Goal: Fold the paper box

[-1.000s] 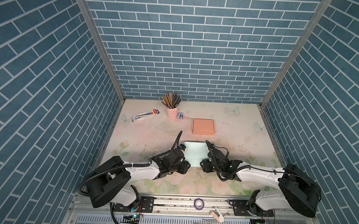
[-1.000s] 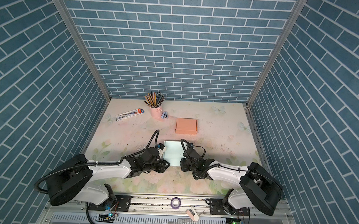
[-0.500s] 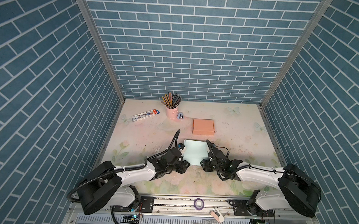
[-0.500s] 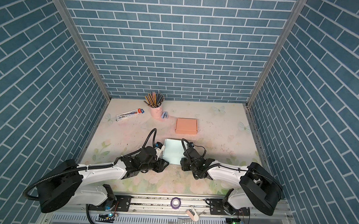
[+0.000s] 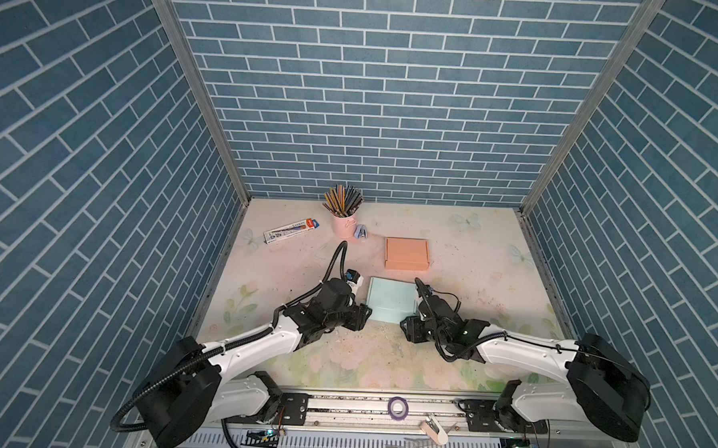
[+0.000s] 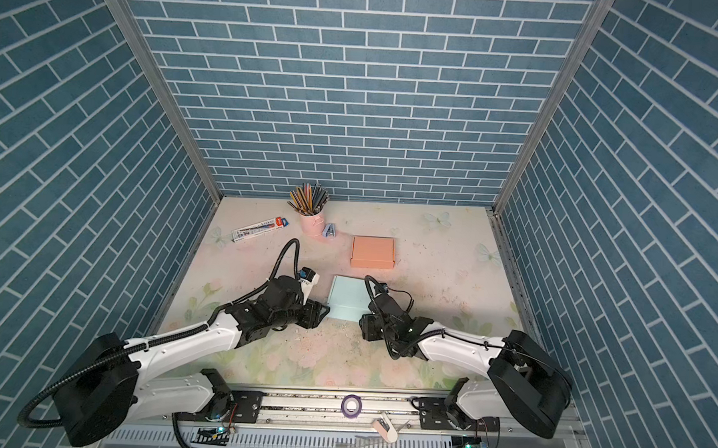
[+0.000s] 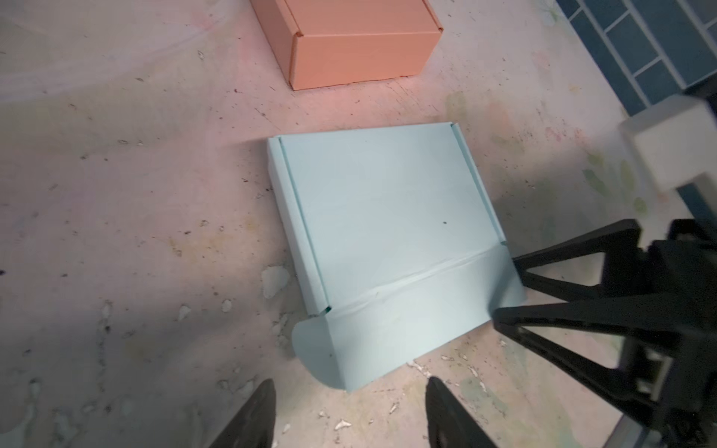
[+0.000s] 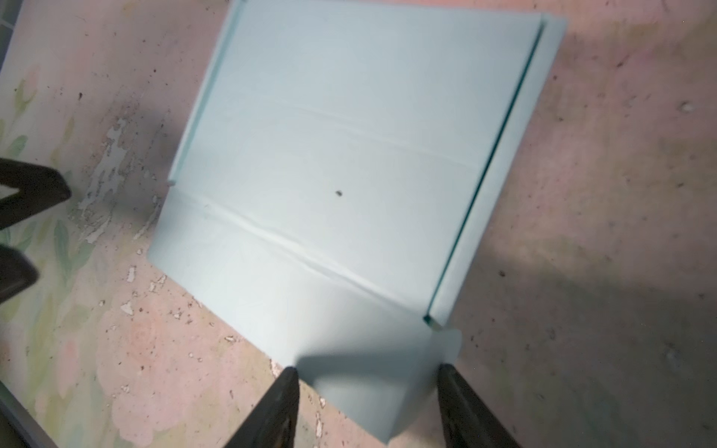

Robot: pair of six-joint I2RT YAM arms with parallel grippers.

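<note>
My right pincer (image 8: 368, 374) has room along the worktop's (image 5: 483, 288) right edge; the orange box (image 5: 406, 253) and pencil cup (image 5: 344, 226) block the back edge.

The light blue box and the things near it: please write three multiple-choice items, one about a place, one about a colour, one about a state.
1. Where does the light blue box lie, relative to the orange box?
A) on top of it
B) on the table, apart from it, nearer the robot
C) behind it, at the wall

2. Which colour is the pencil cup?
A) green
B) black
C) pink

3. In which state is the orange box?
A) closed
B) lid standing open
C) flattened

Answers: 1 B, both top views show bare table between the boxes; 2 C, its wall is pink; 3 A, the left wrist view shows its lid down.
</note>
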